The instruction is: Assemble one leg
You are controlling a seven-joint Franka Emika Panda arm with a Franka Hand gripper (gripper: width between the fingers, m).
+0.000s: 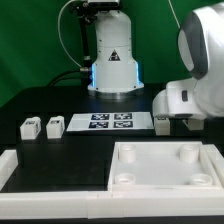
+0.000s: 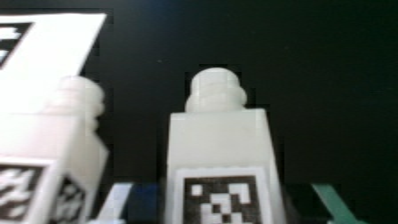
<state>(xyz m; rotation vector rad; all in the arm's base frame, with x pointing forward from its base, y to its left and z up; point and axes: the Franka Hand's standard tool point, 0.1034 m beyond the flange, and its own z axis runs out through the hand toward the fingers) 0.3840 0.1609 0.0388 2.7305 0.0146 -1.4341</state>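
Observation:
In the wrist view a white leg [image 2: 221, 150] stands upright between my fingers, its round peg on top and its black-and-white tag facing the camera. My gripper [image 2: 228, 205] is closed on it, holding it between both fingertips. A second leg [image 2: 50, 150] stands right beside it. In the exterior view my gripper [image 1: 163, 122] is low at the right end of the marker board, and the arm mostly hides the legs there. Two more legs [image 1: 29, 126] [image 1: 55, 125] stand at the exterior view's left.
The marker board [image 1: 110, 122] lies mid-table and shows in the wrist view [image 2: 45, 45] behind the legs. The large white square piece with round corner sockets [image 1: 165, 172] lies at the front right. A white border piece [image 1: 12, 165] lies at the front left. The robot base [image 1: 112, 60] stands behind.

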